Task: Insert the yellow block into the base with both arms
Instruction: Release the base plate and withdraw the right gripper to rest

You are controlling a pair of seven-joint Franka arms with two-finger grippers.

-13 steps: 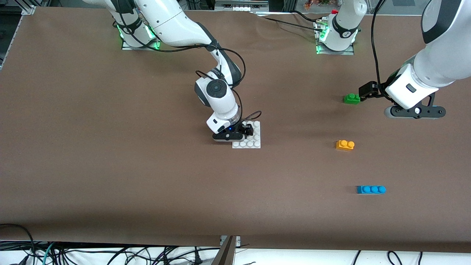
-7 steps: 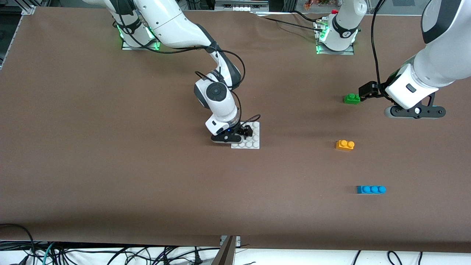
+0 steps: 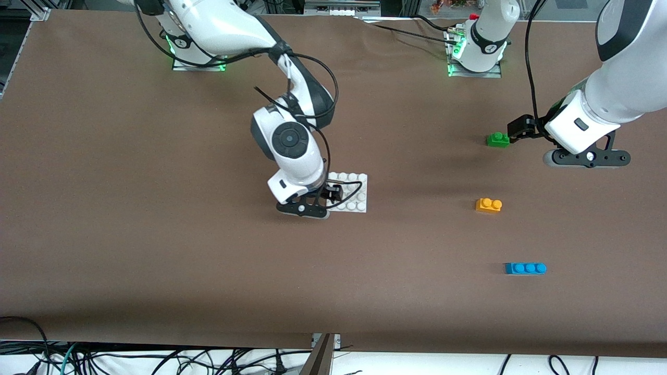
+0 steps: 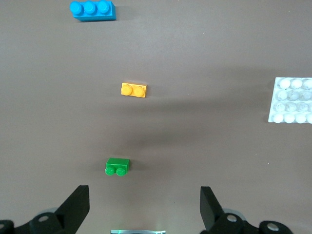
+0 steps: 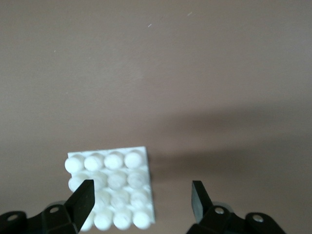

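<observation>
Your right hand hangs spread over the base, your left hand spread above the surface, yellow block untouched.

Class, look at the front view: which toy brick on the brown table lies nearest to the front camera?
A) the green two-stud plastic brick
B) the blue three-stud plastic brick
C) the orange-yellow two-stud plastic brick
B: the blue three-stud plastic brick lies lowest in the front view, below the orange-yellow two-stud plastic brick and the green two-stud plastic brick.
</observation>
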